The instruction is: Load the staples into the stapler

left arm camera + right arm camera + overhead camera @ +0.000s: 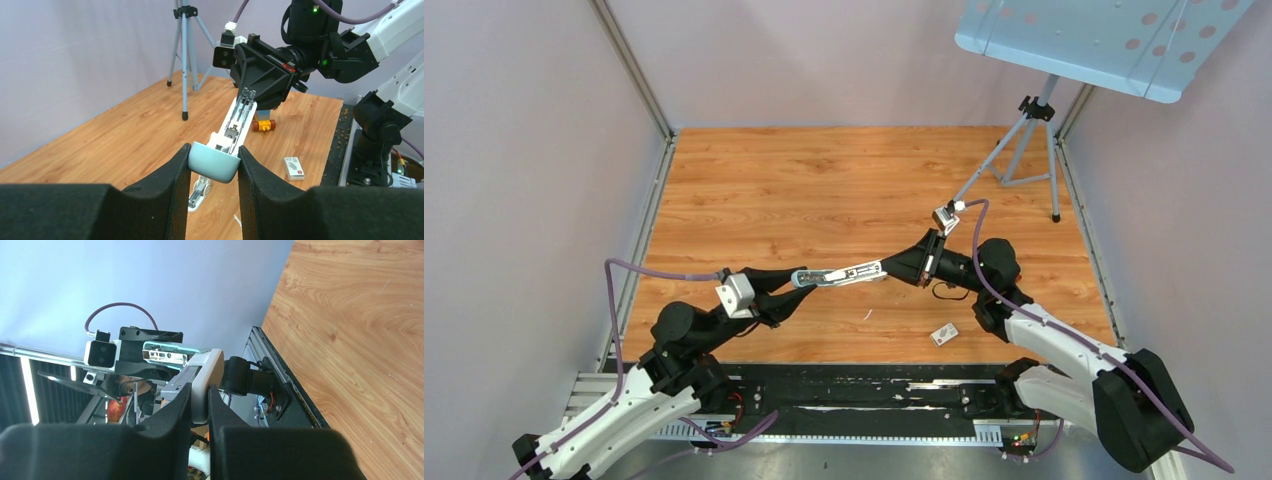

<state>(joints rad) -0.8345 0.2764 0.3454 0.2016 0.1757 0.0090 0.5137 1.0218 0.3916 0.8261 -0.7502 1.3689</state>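
Both extended inward: left arm (692, 326), right arm (998, 266); jaws seemingly clamped.

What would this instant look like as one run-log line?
left gripper: shut on stapler | right gripper: shut on stapler | stapler: opened, spanning both grippers | small white box: on table

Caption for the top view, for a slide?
Left gripper and right gripper hold the opened stapler stretched between them.

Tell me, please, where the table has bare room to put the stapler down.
Bare: the far half of the table, from the left wall to the tripod. Crowded: the middle, where both arms hold the stapler, and front right, by the white box.
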